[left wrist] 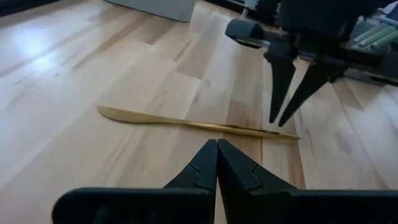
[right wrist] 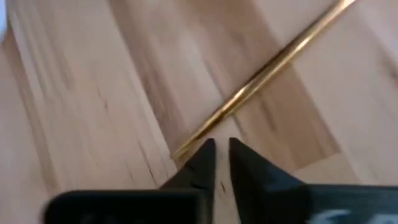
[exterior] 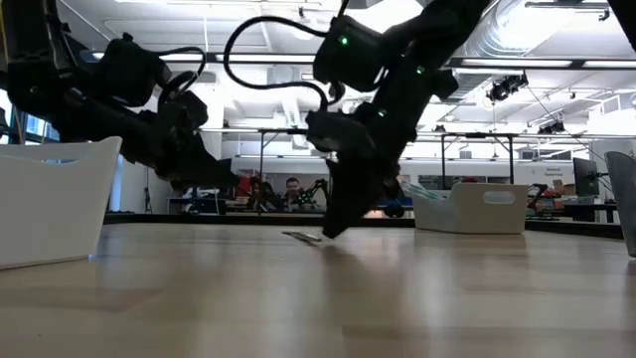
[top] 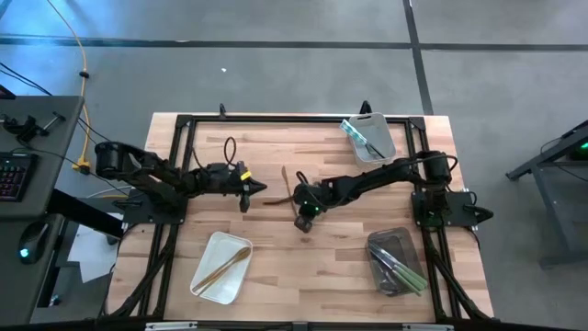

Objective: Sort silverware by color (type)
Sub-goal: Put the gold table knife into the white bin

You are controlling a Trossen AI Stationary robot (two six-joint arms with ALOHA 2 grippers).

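A gold knife (top: 287, 189) lies flat on the wooden table between my two grippers; it also shows in the left wrist view (left wrist: 199, 124) and the right wrist view (right wrist: 267, 71). My right gripper (top: 303, 219) points down at the knife's handle end, its fingers a narrow gap apart (right wrist: 221, 144). My left gripper (top: 245, 197) is shut (left wrist: 217, 144), above the table on the knife's left, and touches nothing. More gold pieces (top: 226, 261) lie in the near-left tray, pale-green-handled ones (top: 401, 270) in the near-right tray, and light-blue-handled ones (top: 360, 136) in the far-right tray. My right gripper comes from above, slanting down, with its fingertips (left wrist: 277, 119) right at the gold knife's handle end (right wrist: 184, 149). The knife lies flat on the table. I cannot tell whether the fingertips touch it.
There are three trays: a white one (top: 204, 276) near left, a grey one (top: 384, 239) near right, and a white one (top: 384, 149) far right. A black frame (top: 276, 119) runs along the table's far edge and sides. Bare wood lies between the trays.
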